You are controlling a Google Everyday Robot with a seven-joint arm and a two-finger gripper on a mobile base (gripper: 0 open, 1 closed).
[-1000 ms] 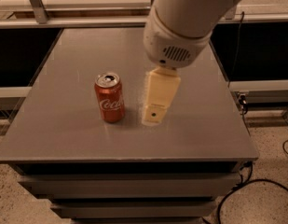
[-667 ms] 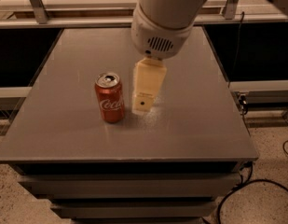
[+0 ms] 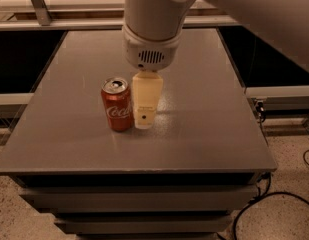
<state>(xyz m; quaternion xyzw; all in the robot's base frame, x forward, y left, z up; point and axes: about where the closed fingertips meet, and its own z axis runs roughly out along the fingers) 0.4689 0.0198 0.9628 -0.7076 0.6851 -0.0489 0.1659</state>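
Note:
A red Coca-Cola can (image 3: 117, 104) stands upright on the grey table (image 3: 204, 134), left of centre. My gripper (image 3: 144, 119) hangs from the big white arm and reaches down right beside the can, on its right side, tip well above the tabletop. Its cream-coloured finger (image 3: 145, 101) is still higher than the can. Nothing is seen held in it.
The table's front edge (image 3: 139, 168) runs across the lower part of the view, with dark shelves below. A metal rail (image 3: 69, 24) crosses behind the table. Cables (image 3: 264, 204) lie on the speckled floor at the lower right.
The arm and gripper have moved left across the table, from well right of the can to right beside it. The can has stayed in place.

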